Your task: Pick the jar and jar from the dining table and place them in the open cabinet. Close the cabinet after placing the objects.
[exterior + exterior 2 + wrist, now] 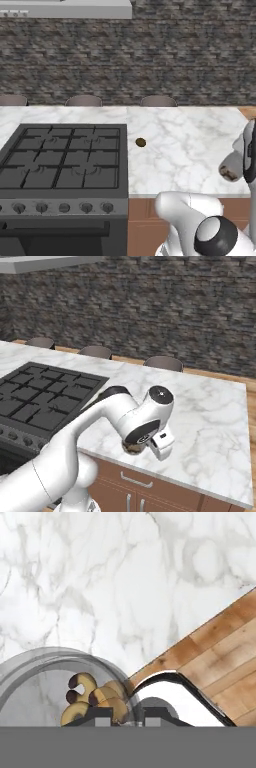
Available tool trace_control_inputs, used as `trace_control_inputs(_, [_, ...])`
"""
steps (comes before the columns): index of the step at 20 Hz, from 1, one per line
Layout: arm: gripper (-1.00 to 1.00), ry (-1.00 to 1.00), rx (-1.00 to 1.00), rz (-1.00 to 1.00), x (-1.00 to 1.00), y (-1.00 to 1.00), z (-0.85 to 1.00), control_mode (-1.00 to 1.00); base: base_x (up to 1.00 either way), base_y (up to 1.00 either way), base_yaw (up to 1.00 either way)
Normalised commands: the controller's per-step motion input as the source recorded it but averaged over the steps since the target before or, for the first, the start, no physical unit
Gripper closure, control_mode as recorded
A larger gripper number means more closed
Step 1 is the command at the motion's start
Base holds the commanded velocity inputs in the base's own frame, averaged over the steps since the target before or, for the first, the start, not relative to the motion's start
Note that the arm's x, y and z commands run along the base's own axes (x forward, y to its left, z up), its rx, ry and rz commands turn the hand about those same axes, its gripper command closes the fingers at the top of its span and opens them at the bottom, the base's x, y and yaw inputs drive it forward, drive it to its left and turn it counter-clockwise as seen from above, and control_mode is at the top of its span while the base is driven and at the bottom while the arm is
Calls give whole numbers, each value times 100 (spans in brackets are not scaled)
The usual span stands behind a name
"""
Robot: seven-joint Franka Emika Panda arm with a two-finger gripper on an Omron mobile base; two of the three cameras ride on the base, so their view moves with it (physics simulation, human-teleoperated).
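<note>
Above marble dining table (pixel 100 587), tool (pixel 127 714) clamped narrow on glass jar (pixel 60 682) of brown chunks

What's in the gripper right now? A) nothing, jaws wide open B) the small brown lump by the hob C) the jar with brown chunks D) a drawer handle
C: in the hand view the gripper is shut on the jar, its clear round wall and brown chunks right at the fingertips, above the marble dining table; the small brown lump lies on the table beside the hob.
</note>
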Motion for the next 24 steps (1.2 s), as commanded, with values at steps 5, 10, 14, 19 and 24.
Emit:
trace_control_inputs(5, [100,-14,0,-19,-64,36,34,-100,0,0,0])
trace_control_inputs(10, [100,-19,0,-20,-36,55,34,-100,0,0,0])
trace_control_inputs(14, [100,-16,0,-20,-28,48,37,-100,0,0,0])
trace_control_inputs(19, [100,-6,0,-15,-32,38,45,-100,0,0,0])
trace_control_inputs(24, [100,4,-1,-1,-29,20,51,-100,0,0,0])
